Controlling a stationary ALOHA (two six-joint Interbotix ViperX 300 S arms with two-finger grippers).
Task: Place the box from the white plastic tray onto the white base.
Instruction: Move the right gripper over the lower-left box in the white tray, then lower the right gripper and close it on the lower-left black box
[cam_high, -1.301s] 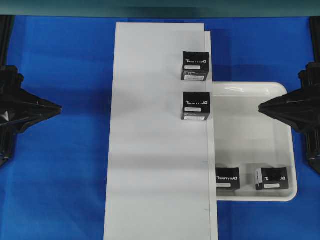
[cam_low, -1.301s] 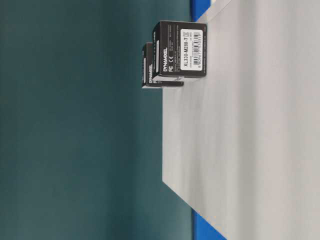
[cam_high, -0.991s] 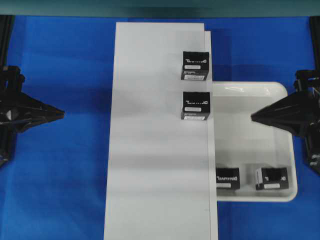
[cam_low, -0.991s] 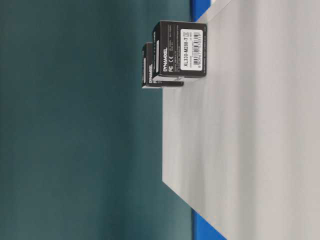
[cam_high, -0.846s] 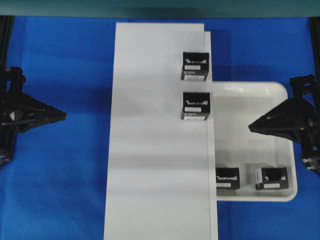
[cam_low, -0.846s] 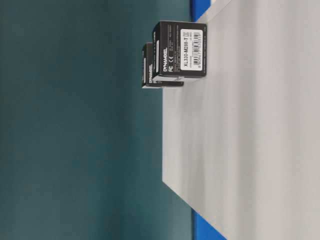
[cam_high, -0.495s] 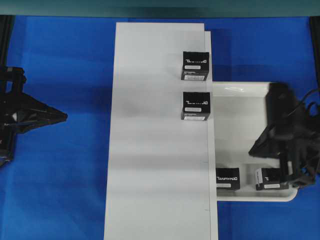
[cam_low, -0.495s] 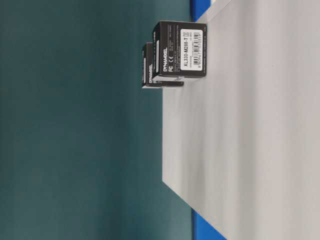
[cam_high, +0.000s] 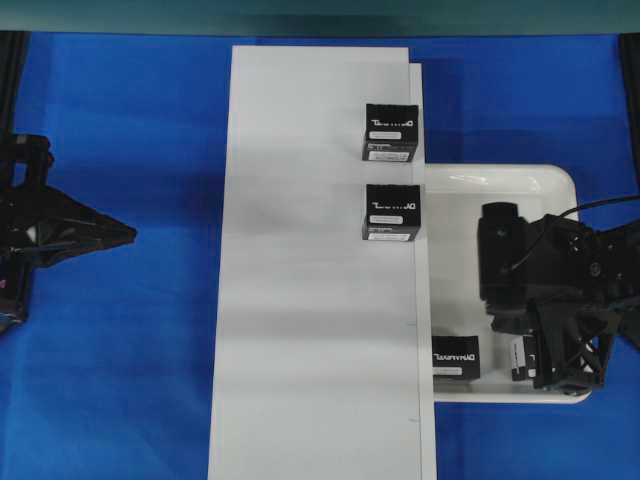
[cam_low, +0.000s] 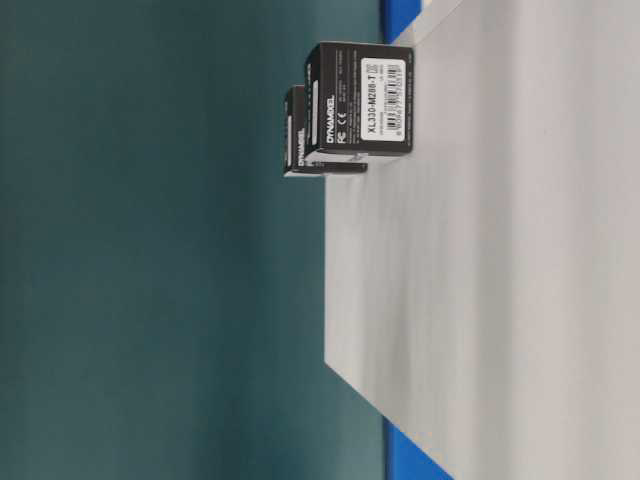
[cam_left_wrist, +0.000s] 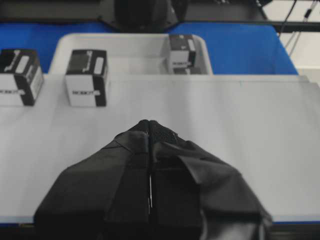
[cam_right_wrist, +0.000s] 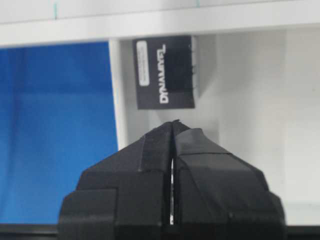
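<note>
Four black boxes (cam_right_wrist: 166, 73), white lettering.

Looked like a robotics lab bench. A blue mat (cam_high: 120, 120) covered the table, with a plain teal backdrop (cam_low: 150, 250) filling the left of the table-level view. Black retail boxes (cam_low: 358, 98) carried servo part-number labels. Loose cables (cam_left_wrist: 292, 15) and a black arm base sat at the top of the left wrist view.
</note>
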